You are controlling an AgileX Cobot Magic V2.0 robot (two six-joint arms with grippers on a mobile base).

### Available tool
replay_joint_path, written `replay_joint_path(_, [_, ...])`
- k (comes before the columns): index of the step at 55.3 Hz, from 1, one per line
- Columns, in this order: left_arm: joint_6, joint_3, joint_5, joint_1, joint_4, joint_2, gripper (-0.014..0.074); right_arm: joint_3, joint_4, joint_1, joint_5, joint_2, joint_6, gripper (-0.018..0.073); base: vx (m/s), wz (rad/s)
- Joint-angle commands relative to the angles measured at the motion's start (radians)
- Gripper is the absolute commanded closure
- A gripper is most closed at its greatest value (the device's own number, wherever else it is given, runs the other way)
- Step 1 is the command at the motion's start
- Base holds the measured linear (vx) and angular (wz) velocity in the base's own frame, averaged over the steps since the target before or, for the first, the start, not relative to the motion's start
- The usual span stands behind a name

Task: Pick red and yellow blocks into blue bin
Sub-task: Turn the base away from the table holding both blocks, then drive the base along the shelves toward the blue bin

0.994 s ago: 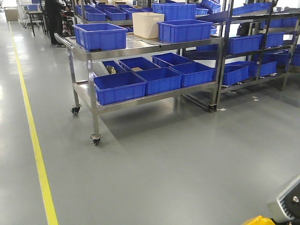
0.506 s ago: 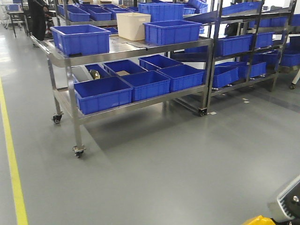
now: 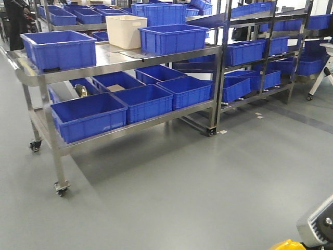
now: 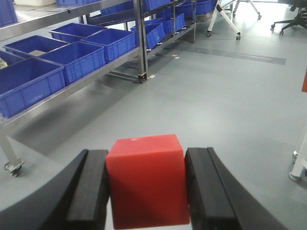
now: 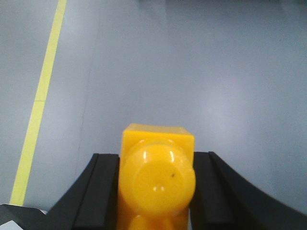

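The small, flat-faced red cube sits clamped between the matte black jaws of the left gripper, above smooth grey floor. The glossy yellow plastic brick with round studs is pinched the same way in the right gripper. Ahead, a wide, smooth-walled blue plastic tub with a thick rim stands on the top shelf of a wheeled stainless-steel cart, near a cream bin.
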Motion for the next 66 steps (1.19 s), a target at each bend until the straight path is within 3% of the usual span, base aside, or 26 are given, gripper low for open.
replay_joint_path(1, [0.000,-0.025,-0.088,-0.005,-0.004,0.013,0.0314,-0.028,0.001,0.001,-0.066,-0.011,-0.005,0.0295,0.42,-0.12])
replay_joint_path(66, [0.000,-0.025,-0.087,-0.005,-0.004,0.013,0.0314,-0.028,0.001,0.001,-0.066,-0.007,-0.005,0.0295,0.44,-0.20])
